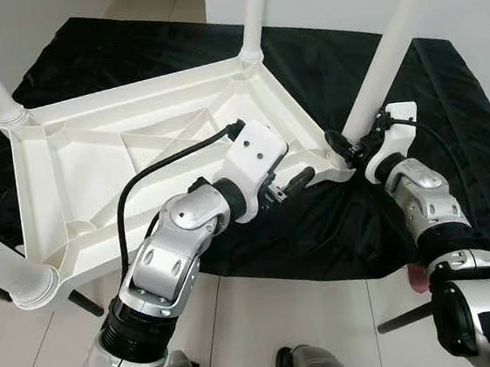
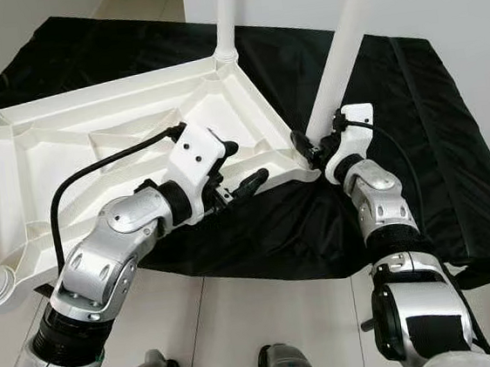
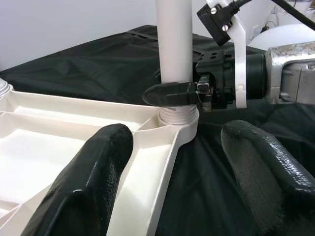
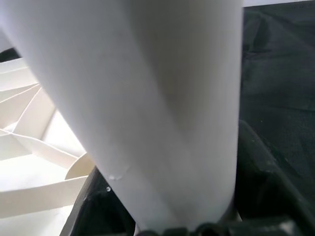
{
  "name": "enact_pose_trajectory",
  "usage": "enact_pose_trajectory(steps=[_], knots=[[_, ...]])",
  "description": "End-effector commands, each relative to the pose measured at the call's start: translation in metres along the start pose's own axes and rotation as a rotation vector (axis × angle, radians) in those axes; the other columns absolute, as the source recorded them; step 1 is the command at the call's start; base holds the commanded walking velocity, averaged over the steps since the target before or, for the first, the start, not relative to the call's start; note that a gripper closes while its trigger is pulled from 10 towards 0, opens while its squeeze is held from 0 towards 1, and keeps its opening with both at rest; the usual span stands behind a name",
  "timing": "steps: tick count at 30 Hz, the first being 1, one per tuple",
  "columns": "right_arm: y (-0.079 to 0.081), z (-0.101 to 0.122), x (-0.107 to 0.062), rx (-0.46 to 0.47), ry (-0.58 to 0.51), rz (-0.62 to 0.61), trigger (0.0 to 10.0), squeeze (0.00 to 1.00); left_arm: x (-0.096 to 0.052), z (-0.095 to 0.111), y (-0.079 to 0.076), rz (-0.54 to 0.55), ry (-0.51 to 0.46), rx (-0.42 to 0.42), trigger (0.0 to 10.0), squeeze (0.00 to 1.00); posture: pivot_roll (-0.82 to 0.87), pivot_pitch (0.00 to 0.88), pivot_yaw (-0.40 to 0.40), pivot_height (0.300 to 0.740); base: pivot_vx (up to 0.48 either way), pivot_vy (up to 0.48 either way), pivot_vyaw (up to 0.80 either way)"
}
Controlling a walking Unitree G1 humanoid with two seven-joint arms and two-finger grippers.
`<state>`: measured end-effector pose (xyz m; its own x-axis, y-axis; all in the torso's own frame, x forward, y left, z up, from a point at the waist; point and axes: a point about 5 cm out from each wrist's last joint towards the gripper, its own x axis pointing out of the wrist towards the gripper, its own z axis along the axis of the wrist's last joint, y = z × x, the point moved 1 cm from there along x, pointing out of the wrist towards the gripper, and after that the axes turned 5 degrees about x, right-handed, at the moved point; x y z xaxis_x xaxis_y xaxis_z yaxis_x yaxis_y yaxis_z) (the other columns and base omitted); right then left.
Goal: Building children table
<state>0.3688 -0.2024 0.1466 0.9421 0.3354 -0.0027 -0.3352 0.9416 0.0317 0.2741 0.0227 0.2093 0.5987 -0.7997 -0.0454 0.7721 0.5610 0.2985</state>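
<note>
Even, bright indoor light falls from above, giving soft sheen on the black cloth (image 1: 449,127) and glints on the silver arm (image 1: 177,243). Both eye views are sharp, with straight lines bowing slightly toward the edges. In the left wrist view, the near black fingers (image 3: 83,191) are blurred and glossy. The right wrist view is soft, the white leg (image 4: 147,98) too close to focus.

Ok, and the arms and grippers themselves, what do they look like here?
Both arms are jointed silver metal shells with black ribbed sections at the joints. Each wrist carries a white plastic camera housing, fed by a black cable; the left arm's cable loops from forearm to wrist. The left gripper has two long, rounded, glossy black fingers. The right gripper is black too, with screws visible at its wrist bracket.
</note>
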Motion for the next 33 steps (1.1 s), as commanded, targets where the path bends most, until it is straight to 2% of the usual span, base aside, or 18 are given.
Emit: enact_pose_trajectory(steps=[1, 4, 6, 7, 10, 13, 16, 18, 22, 25, 27, 33], knots=[[0.006, -0.01, -0.001, 0.027, 0.019, -0.017, 0.0, 0.0, 0.001, 0.0, -0.005, -0.016, -0.006, -0.006, 10.0, 0.0, -0.03, 0.02, -0.048, 0.74, 0.0, 0.0, 0.0], [0.006, -0.009, -0.001, 0.03, 0.006, -0.056, 0.0, 0.0, 0.002, 0.0, -0.005, -0.016, -0.006, -0.007, 10.0, 0.0, -0.03, 0.02, -0.048, 0.74, 0.0, 0.0, 0.0], [0.003, -0.007, 0.0, 0.062, -0.005, -0.13, 0.0, 0.0, 0.002, 0.0, -0.006, -0.017, -0.006, -0.008, 10.0, 0.0, -0.04, 0.02, -0.046, 0.74, 0.0, 0.0, 0.0], [0.003, -0.007, 0.0, 0.062, -0.005, -0.13, 0.0, 0.0, 0.002, 0.0, -0.006, -0.017, -0.006, -0.008, 10.0, 0.0, -0.04, 0.02, -0.046, 0.74, 0.0, 0.0, 0.0], [-0.004, -0.005, -0.001, 0.107, -0.014, -0.264, 0.0, 0.0, 0.002, 0.0, -0.007, -0.021, -0.005, -0.009, 10.0, 0.0, -0.04, 0.025, -0.045, 0.74, 0.0, 0.0, 0.0], [-0.006, -0.004, -0.002, 0.108, -0.02, -0.313, 0.0, 0.0, 0.002, 0.0, -0.007, -0.022, -0.005, -0.01, 10.0, 0.0, -0.04, 0.025, -0.045, 0.74, 0.0, 0.0, 0.0], [-0.012, -0.004, -0.009, 0.113, -0.046, -0.501, 0.0, 0.0, 0.002, 0.0, -0.007, -0.022, -0.005, -0.012, 10.0, 0.0, -0.04, 0.032, -0.044, 0.74, 0.0, 0.0, 0.0], [-0.013, -0.004, -0.012, 0.105, -0.056, -0.574, 0.0, 0.0, 0.002, 0.0, -0.007, -0.021, -0.005, -0.013, 10.0, 0.0, -0.04, 0.032, -0.044, 0.74, 0.0, 0.0, 0.0], [-0.014, -0.004, -0.014, 0.099, -0.059, -0.613, 0.0, 0.0, 0.001, 0.0, -0.007, -0.021, -0.004, -0.013, 10.0, 0.0, -0.04, 0.034, -0.044, 0.74, 0.0, 0.0, 0.0], [-0.014, -0.007, -0.029, 0.081, -0.083, -0.861, 0.0, 0.0, 0.001, 0.0, -0.005, -0.012, -0.002, -0.014, 10.0, 0.0, -0.03, 0.043, -0.045, 0.74, 0.0, 0.0, 0.0], [-0.01, -0.005, -0.037, 0.076, -0.117, -0.969, 0.0, 0.0, 0.0, 0.0, -0.005, -0.007, -0.001, -0.016, 10.0, 0.0, -0.03, 0.047, -0.046, 0.74, 0.0, 0.0, 0.0], [-0.001, -0.005, -0.033, 0.096, -0.105, -0.992, 0.0, 0.0, 0.001, 0.0, -0.003, -0.004, -0.002, -0.015, 10.0, 0.0, -0.03, 0.045, -0.045, 0.74, 0.0, 0.0, 0.0]])
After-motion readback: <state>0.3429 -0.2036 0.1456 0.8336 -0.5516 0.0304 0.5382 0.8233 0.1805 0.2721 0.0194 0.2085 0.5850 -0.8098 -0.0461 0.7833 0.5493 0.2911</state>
